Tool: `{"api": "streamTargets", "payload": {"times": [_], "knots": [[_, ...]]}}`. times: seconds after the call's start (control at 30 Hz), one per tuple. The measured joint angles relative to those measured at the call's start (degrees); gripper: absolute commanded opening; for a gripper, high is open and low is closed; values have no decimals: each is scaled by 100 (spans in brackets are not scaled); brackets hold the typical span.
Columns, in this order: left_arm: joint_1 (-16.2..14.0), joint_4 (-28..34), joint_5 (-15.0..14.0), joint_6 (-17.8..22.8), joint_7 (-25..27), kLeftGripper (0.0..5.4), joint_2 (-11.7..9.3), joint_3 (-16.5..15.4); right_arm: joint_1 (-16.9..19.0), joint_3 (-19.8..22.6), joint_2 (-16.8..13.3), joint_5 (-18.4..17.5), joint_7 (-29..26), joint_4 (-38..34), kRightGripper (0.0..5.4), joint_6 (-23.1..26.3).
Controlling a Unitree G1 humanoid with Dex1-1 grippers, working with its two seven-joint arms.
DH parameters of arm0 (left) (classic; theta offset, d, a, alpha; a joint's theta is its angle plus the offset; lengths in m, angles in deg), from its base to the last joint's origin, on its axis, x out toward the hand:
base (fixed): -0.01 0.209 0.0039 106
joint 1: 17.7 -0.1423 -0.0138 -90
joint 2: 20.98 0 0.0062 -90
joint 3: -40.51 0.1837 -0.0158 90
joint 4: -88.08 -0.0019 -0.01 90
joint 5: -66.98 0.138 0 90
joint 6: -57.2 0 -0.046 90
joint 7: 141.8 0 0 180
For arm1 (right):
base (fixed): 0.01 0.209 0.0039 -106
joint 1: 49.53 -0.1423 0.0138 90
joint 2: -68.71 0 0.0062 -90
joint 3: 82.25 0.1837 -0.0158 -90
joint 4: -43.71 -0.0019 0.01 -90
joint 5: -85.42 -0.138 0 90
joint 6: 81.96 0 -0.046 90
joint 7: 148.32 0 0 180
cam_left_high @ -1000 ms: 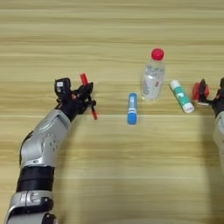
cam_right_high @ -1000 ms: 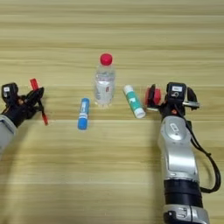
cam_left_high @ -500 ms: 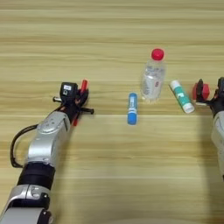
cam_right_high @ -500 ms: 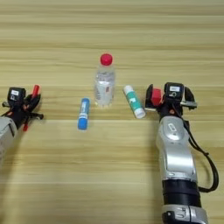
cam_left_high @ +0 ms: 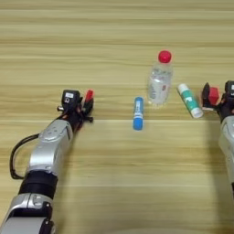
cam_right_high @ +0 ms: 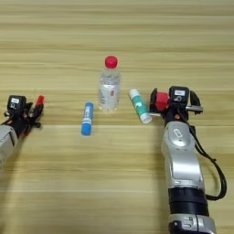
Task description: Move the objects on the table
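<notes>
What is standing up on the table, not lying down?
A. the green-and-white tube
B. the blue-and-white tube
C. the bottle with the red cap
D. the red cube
C. The bottle with the red cap stands upright on the table, while the blue-and-white tube and the green-and-white tube lie flat beside it, and the red cube sits at the right gripper.

Matt wooden table (cam_left_high: 114,183), clear glossy plastic bottle (cam_right_high: 109,89)
</notes>
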Motion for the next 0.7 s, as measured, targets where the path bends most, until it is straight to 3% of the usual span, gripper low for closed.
{"api": "streamTargets", "payload": {"times": [0.17, 0.33, 0.7], "knots": [[0, 3, 34, -8, 15, 276, 8, -10, 64, -35, 24, -1, -4, -91, 540, 4], [-1, 189, -286, -88, 211, 322, 213, -178, 207, -150, 71, 0, -19, -394, 540, 22], [5, 638, -522, -583, 310, 428, 408, -415, 398, -239, 113, -10, -108, -688, 540, 95]]}}
